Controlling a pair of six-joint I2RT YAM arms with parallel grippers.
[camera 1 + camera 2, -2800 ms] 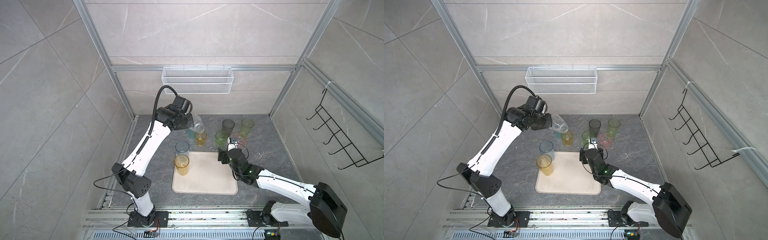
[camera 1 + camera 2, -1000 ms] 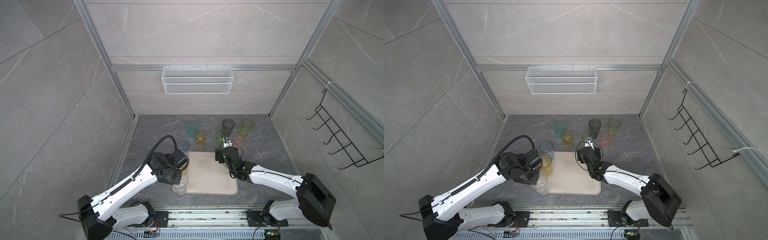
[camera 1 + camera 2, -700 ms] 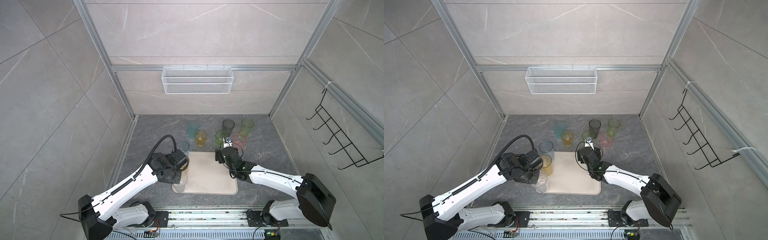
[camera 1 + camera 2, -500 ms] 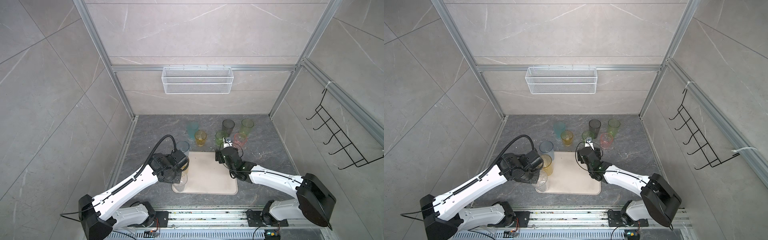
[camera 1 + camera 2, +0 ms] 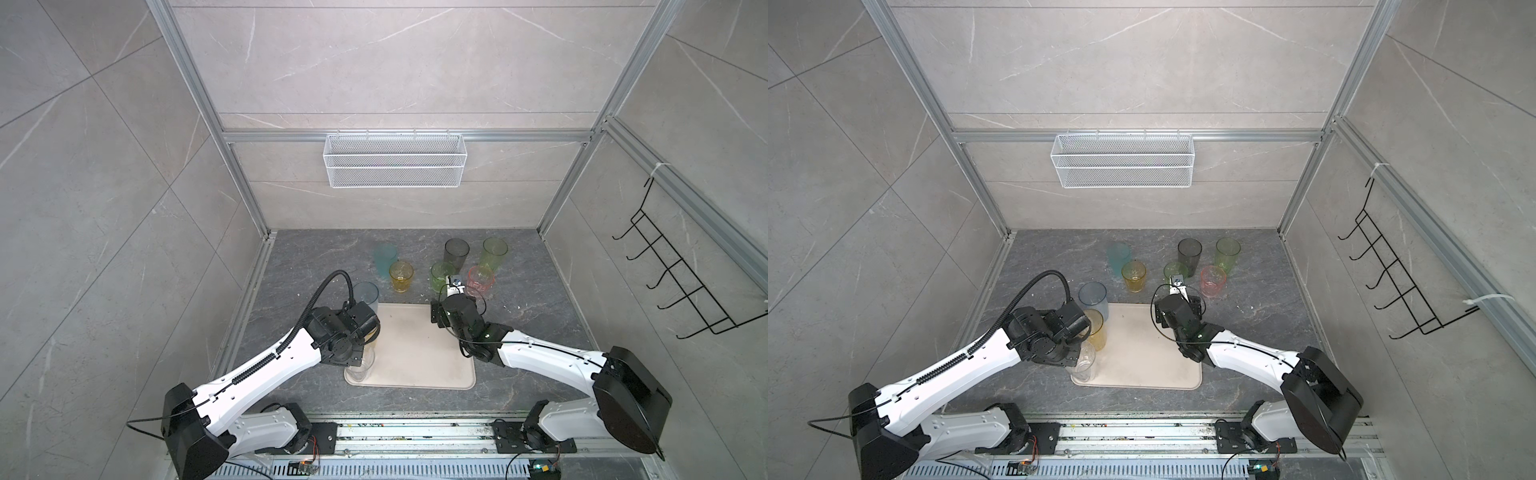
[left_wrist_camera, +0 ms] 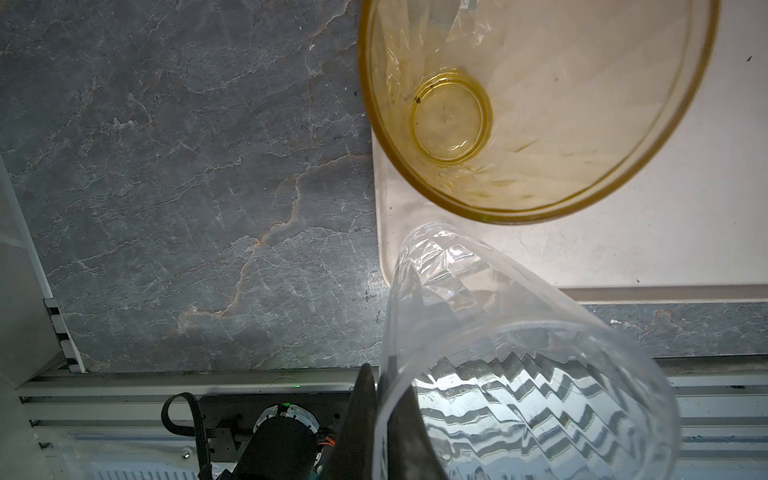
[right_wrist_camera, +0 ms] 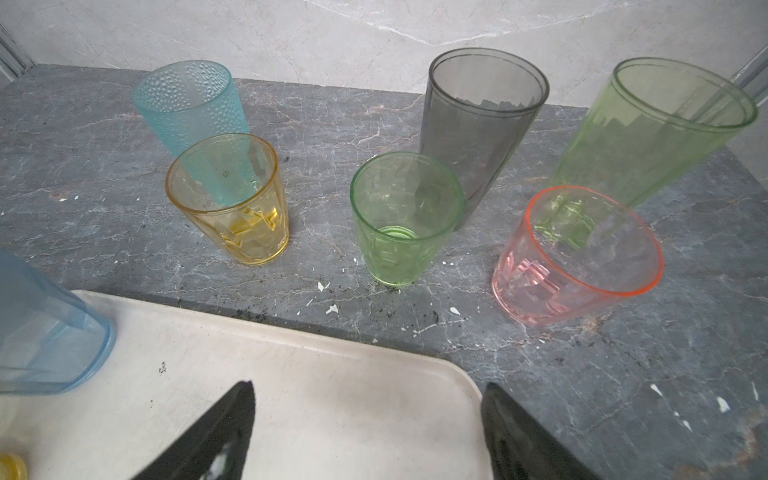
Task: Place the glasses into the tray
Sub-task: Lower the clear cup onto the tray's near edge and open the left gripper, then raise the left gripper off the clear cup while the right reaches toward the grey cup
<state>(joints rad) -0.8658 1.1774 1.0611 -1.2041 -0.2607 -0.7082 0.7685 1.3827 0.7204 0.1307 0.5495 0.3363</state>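
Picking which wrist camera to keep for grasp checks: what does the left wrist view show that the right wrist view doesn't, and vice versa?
Left wrist only: the clear glass, rim pinched by the shut left gripper, at the tray corner; the inside of the tall amber glass. Right wrist only: six glasses on the counter (teal, short amber, short green, grey, tall green, pink), the blue glass on the tray, the open, empty right gripper. Both: tray and dark stone counter.

**Fixtures in your view**

- Back wall: you have a white wire-mesh basket hung from the aluminium crossbar.
- Right wall: a black wire hook rack is mounted here.
- Work surface: your dark grey marble-look tabletop has small white flecks scattered on it.
- Front edge: an aluminium rail runs across.
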